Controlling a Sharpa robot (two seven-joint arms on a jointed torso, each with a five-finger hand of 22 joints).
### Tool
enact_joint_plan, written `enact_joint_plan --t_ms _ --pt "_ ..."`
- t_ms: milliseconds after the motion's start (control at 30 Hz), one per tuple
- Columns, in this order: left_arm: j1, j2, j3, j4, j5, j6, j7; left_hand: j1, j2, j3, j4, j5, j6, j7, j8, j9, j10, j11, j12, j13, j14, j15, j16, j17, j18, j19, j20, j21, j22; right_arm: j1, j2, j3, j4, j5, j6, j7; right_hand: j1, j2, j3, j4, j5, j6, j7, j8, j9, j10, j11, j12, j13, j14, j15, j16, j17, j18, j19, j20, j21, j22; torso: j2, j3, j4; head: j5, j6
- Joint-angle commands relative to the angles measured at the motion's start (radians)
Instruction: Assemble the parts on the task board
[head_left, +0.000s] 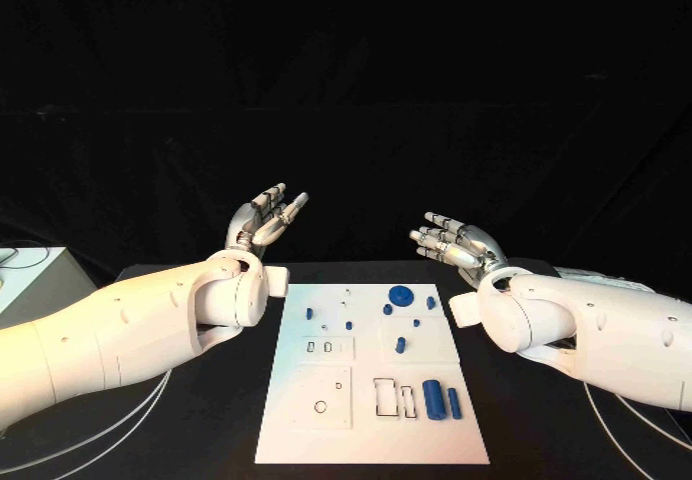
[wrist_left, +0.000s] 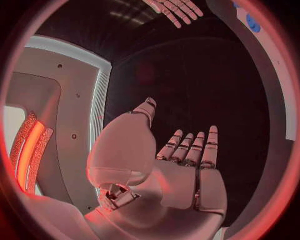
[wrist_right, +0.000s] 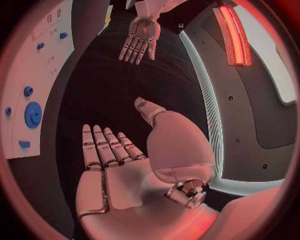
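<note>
The white task board (head_left: 368, 440) lies in the middle of the black table. Several small blue parts lie on it: a round disc (head_left: 401, 295) near its far edge, small pegs (head_left: 401, 345) around the middle, and two cylinders (head_left: 433, 400) at the near right. My left hand (head_left: 268, 221) is raised above the table beyond the board's far left corner, fingers spread, holding nothing (wrist_left: 187, 155). My right hand (head_left: 459, 243) is raised beyond the far right corner, palm facing back toward me, fingers apart and empty (wrist_right: 119, 150). The board (wrist_right: 37, 75) and the blue disc (wrist_right: 32, 114) also appear in the right wrist view.
A pale box (head_left: 29, 275) stands at the table's left edge. White cables (head_left: 130, 425) run along the table at the near left and near right (head_left: 635, 425). Rectangular and round slots (head_left: 392, 396) are cut into the board's near half.
</note>
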Motion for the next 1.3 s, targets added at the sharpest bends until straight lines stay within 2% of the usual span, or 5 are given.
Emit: enact_joint_plan --t_ms 33,300,467,733,1300 --pt "0.001 0.003 0.0 -0.001 0.003 0.066 0.037 0.018 0.0 0.001 0.007 0.004 0.009 0.096 0.004 0.002 0.01 0.001 0.006 0.001 0.008 0.002 0.004 0.001 0.009 0.006 0.002 0.007 0.001 0.012 -0.002 -0.009 -0.008 -0.068 0.16 -0.072 0.055 0.001 0.021 -0.021 0.014 0.069 0.155 0.018 0.013 0.095 0.006 0.01 0.006 0.097 0.003 0.016 0.011 0.021 0.06 0.007 0.015 0.006 0.0 -0.0002 -0.0001 0.0 0.0" --pt "-0.014 -0.015 -0.001 0.003 -0.01 0.119 0.028 0.04 0.006 -0.016 0.011 0.004 0.036 0.113 0.011 0.007 0.052 0.02 0.01 0.004 0.067 0.024 0.018 0.011 -0.002 0.046 0.011 0.023 0.01 0.032 -0.018 -0.022 -0.047 -0.389 0.086 -0.095 0.119 -0.016 0.046 -0.083 0.015 0.273 0.142 0.069 0.05 0.392 -0.021 0.038 0.023 0.396 -0.036 0.073 0.046 0.063 0.374 0.003 0.1 0.041 0.001 -0.0008 -0.0012 -0.001 -0.023" --pt "-0.014 -0.034 -0.001 0.016 -0.038 0.144 0.009 0.067 0.018 -0.039 0.02 0.004 0.187 0.142 0.065 0.044 0.35 0.055 0.065 0.031 0.437 -0.013 0.125 0.079 0.03 0.303 0.009 0.113 0.053 0.034 -0.014 -0.021 -0.063 -0.586 0.066 -0.116 0.141 -0.037 0.061 -0.102 0.017 0.508 0.111 0.128 0.09 0.57 -0.058 0.056 0.028 0.527 -0.08 0.121 0.063 0.092 0.502 -0.015 0.157 0.054 0.004 -0.0002 -0.0009 0.003 -0.024" --pt "-0.013 -0.097 -0.001 0.079 -0.147 0.233 -0.06 0.179 0.005 0.043 -0.039 0.006 0.548 0.077 0.215 0.12 0.766 -0.037 0.176 0.061 0.759 -0.128 0.331 0.204 0.079 0.539 -0.053 0.282 0.122 0.05 -0.008 -0.018 -0.064 -0.931 0.063 -0.205 0.149 -0.071 0.079 -0.105 0.013 0.657 0.061 0.165 0.098 0.779 -0.123 0.059 0.033 0.746 -0.163 0.202 0.128 0.088 0.676 -0.104 0.287 0.115 0.029 0.0005 -0.004 0.001 -0.017" --pt "-0.005 -0.254 0.0 0.313 -0.234 0.351 -0.175 0.078 -0.121 0.37 -0.136 0.005 0.612 0.043 0.238 0.161 0.921 -0.081 0.104 0.049 0.865 -0.193 0.707 0.523 0.073 0.538 -0.137 0.69 0.386 0.091 0.002 -0.017 -0.019 -1.397 0.12 -0.438 0.131 -0.151 0.15 -0.092 0.022 0.738 0.015 0.125 0.119 0.913 -0.186 0.025 0.051 1.026 -0.254 0.688 0.567 0.044 0.894 -0.198 0.958 0.719 0.118 -0.0008 0.0068 -0.013 0.031"
